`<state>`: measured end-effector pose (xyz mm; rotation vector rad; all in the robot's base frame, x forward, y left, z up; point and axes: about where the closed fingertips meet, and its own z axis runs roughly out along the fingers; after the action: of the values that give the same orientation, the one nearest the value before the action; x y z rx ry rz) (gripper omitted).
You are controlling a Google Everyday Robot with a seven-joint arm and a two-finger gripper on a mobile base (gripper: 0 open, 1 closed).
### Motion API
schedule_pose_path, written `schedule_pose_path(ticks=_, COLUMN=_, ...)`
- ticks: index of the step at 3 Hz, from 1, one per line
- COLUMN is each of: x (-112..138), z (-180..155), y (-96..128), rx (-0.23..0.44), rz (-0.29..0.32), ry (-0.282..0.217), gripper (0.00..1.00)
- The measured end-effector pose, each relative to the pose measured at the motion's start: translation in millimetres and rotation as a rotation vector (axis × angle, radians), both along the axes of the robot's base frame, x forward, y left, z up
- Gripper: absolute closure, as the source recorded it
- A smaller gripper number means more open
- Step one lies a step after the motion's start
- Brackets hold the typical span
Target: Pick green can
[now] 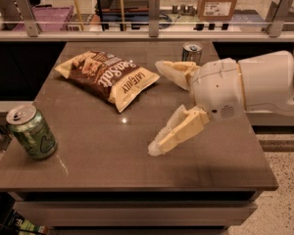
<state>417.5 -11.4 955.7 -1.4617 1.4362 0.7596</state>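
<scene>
Dim, warm light lies on the brown counter (88,151), with one small glare spot near its middle. Beyond the far edge the room is brighter. The pale pincer (157,107), spread wide over the counter's right half, catches the light. Deep shadow lies under the front edge.

Shows a green patterned body with pale swirls and a silver top on the green can (32,133). Brown-and-cream print on the chip bag (108,77). Cream fingers, spread, and white housing on the gripper (154,107), hovering right of centre over the grey-brown table (112,170).
</scene>
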Motion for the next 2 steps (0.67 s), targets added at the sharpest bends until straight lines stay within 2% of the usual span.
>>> schedule_pose_path(ticks=2, x=0.1, z=-31.0, y=28.4, rx=0.134, rz=-0.100, ry=0.055, gripper=0.00)
